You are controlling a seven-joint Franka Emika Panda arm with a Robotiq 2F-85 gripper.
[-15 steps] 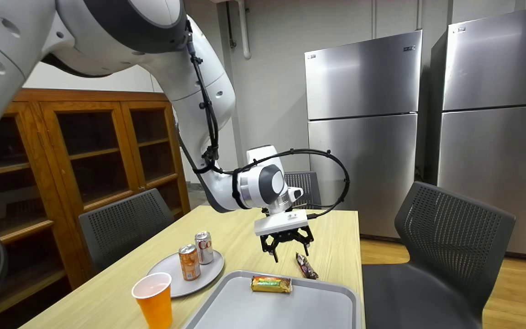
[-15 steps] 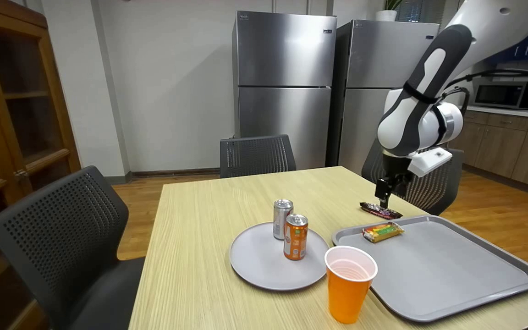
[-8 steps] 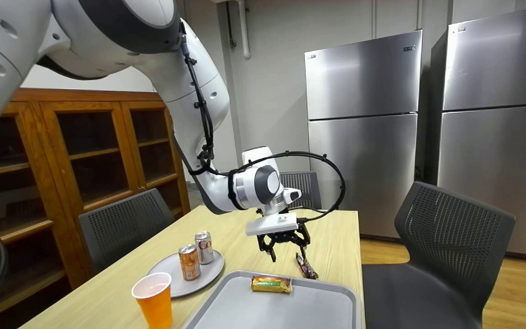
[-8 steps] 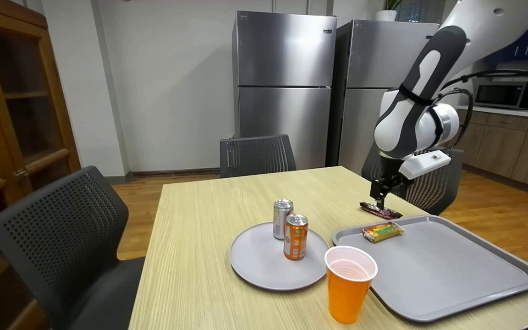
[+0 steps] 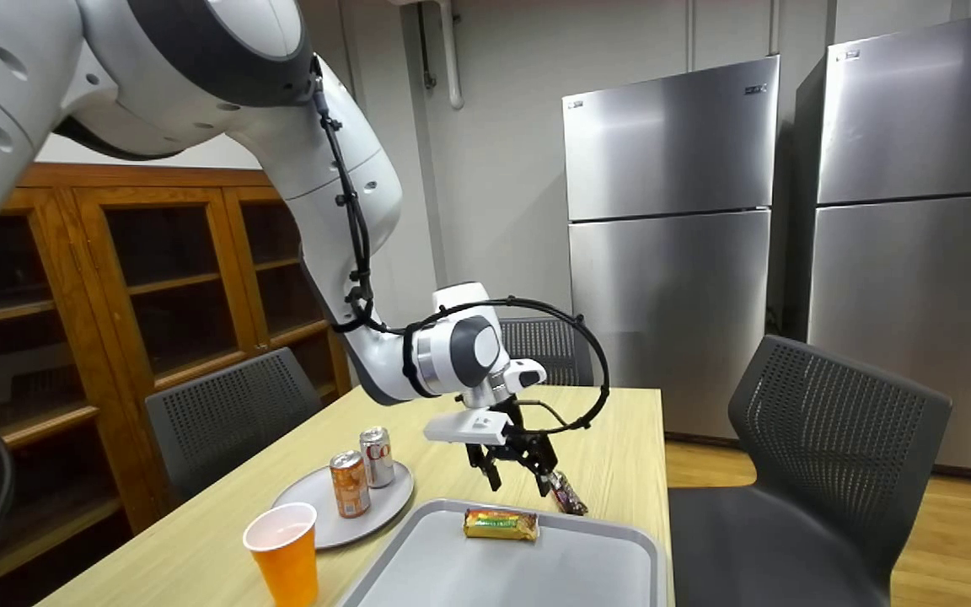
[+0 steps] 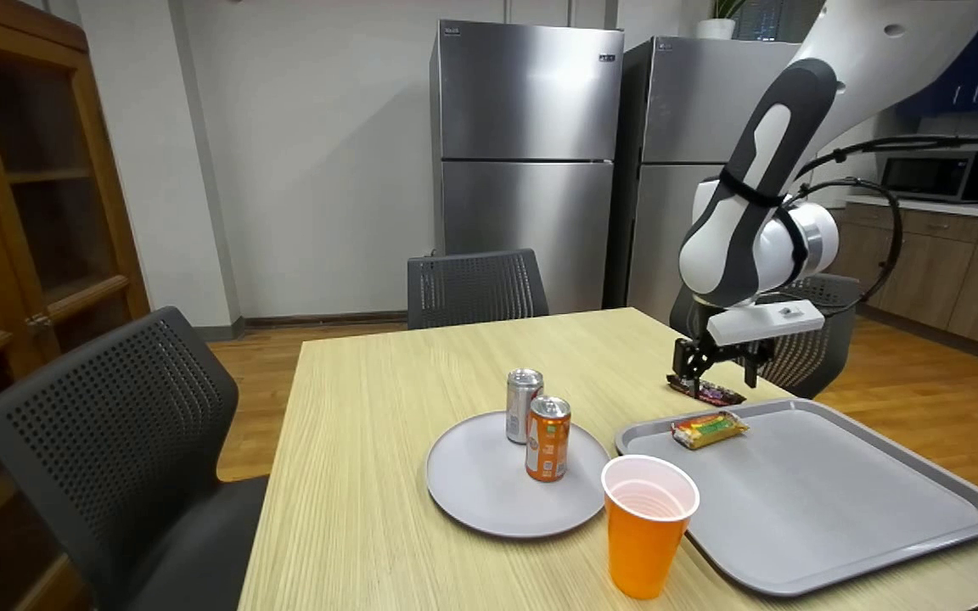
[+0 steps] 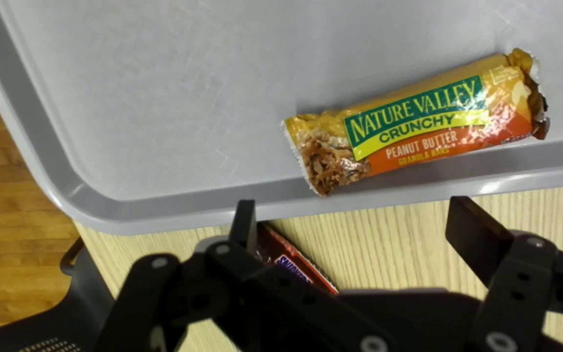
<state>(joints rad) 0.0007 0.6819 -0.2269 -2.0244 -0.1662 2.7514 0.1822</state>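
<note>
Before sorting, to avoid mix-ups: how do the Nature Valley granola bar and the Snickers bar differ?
The Nature Valley granola bar lies in the tray, the Snickers bar on the table. The granola bar's wrapper is mostly yellow and orange, the Snickers bar's dark brown. The granola bar roughly follows the tray's edge; the Snickers bar slants away. Both are wrapped.

Exterior views evenly bright, light seemingly from above | streaky glare on fridge (image 6: 530,195) | soft diagonal shadow on wall (image 6: 328,195) | cabinet (image 5: 169,240) interior dim | verticals slant near edges | wrist view: glints on granola bar (image 7: 423,122) and tray (image 7: 399,196), pincer (image 7: 355,222) near-black
</note>
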